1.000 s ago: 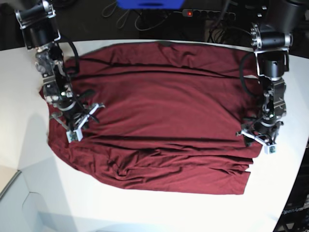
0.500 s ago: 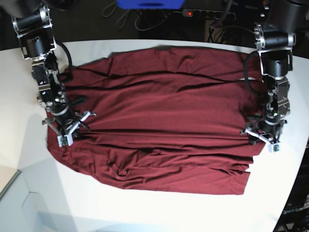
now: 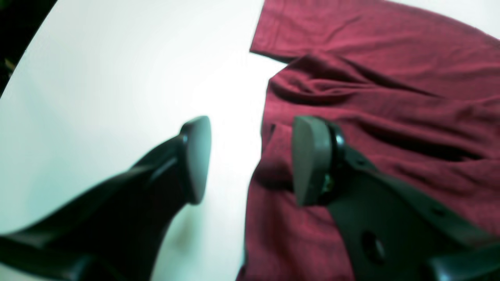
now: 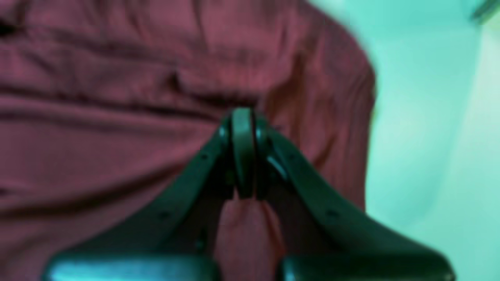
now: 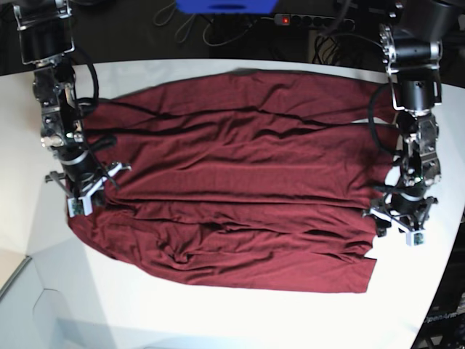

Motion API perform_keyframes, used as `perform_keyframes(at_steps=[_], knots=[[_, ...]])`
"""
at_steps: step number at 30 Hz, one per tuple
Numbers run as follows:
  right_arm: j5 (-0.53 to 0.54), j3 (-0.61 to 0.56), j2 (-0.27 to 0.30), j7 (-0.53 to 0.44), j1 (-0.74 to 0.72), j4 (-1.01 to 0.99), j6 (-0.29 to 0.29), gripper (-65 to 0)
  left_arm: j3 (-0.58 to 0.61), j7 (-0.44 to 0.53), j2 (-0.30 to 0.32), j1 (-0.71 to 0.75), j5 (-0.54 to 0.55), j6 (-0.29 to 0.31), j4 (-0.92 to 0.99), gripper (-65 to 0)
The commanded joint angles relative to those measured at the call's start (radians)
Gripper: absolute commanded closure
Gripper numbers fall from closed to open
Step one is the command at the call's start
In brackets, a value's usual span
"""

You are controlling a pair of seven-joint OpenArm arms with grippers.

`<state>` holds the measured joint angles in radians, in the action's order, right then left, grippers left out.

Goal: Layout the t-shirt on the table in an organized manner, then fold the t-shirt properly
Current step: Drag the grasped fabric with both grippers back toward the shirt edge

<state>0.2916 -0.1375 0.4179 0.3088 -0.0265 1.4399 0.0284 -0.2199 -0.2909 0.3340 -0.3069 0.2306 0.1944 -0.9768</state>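
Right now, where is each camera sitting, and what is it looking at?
Base: up high, looking down at the table and the whole shirt; both arms show.
Left wrist: on the left arm, looking past the open left gripper, which straddles the shirt's edge.
Right wrist: on the right arm, blurry; the right gripper is shut, with the shirt behind it.
All three share the shirt.

Behind the far edge: blue box (image 5: 225,6) at top center, partly cut off by the frame. Black power strip (image 5: 312,22) just right of it, red switch lit. Loose dark cables (image 5: 185,25) on the dark floor around both.
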Motion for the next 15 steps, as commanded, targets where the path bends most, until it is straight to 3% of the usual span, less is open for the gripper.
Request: perform_keyframes(at_steps=[1,6,15], knots=[[-0.001,0.011,0.014,-0.012,0.013,0.029,0.000,0.0,-0.005,0.003,0.017,-0.010,0.005,-0.002,-0.035,-32.5],[-0.001,0.063,0.014,-0.010,0.127,0.161,0.000,0.0,-0.051,-0.109,0.017,0.070,0.049,-0.002,-0.170,-32.5],[-0.001,0.082,0.012,-0.010,0.369,0.342,0.000,0.0,-0.183,-0.238,0.015,0.395,0.226,-0.002,-0.477,-32.5]])
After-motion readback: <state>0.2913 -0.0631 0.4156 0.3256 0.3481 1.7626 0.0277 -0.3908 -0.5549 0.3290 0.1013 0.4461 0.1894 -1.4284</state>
